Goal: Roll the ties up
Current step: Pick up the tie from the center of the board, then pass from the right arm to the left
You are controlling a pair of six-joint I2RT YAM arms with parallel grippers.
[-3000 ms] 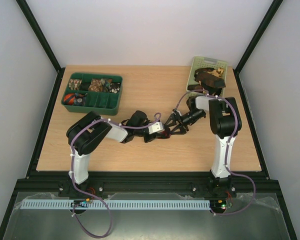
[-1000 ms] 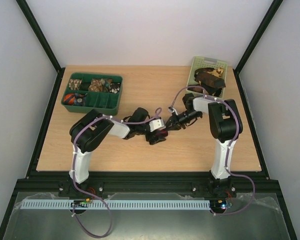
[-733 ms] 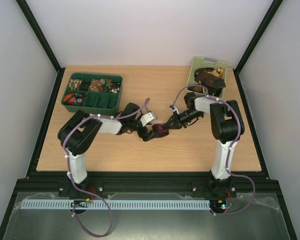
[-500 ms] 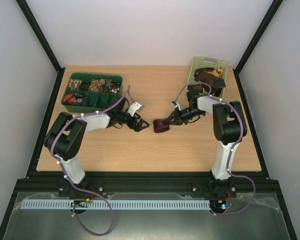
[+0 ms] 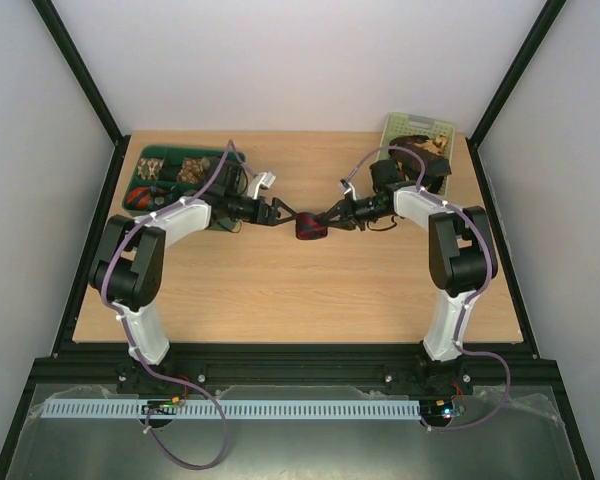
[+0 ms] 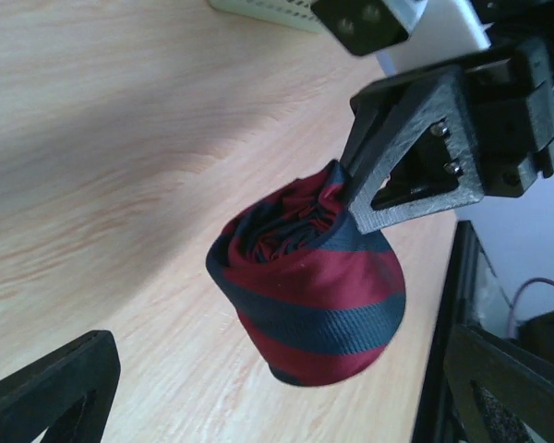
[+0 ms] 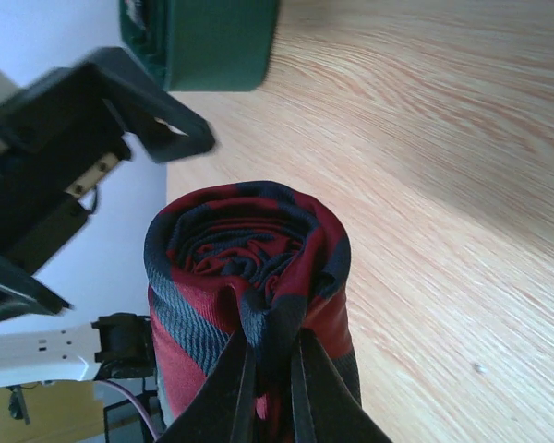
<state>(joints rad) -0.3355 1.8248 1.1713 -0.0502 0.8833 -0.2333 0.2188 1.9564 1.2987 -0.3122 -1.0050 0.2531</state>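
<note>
- The rolled tie [image 5: 308, 227], dark red with navy diagonal stripes, is wound into a tight coil. It sits about midway between the left and right edges of the table [image 5: 300, 290], in the far half.
- The right gripper [image 5: 327, 217] is clenched on the rolled tie. The right wrist view shows its two fingers [image 7: 233, 388] pinching a fold of fabric at the coil's outer edge.
- The coil hangs above the wood.
- The left gripper [image 5: 283, 216] is released. Its fingers [image 6: 51, 388] are spread wide with nothing between them, and they point at the coil from the left, just beside it and apart from it.
- The two arms reach toward each other across the far half of the table and meet at the coil.
- A dark green divided tray [image 5: 143, 153] sits at the far left corner, partly behind the left arm. It holds patterned bundles [image 5: 165, 170].
- A pale green plastic basket [image 5: 425, 124] stands at the far right corner, with dark and brown ties [image 5: 420, 155] heaped in it.
</note>
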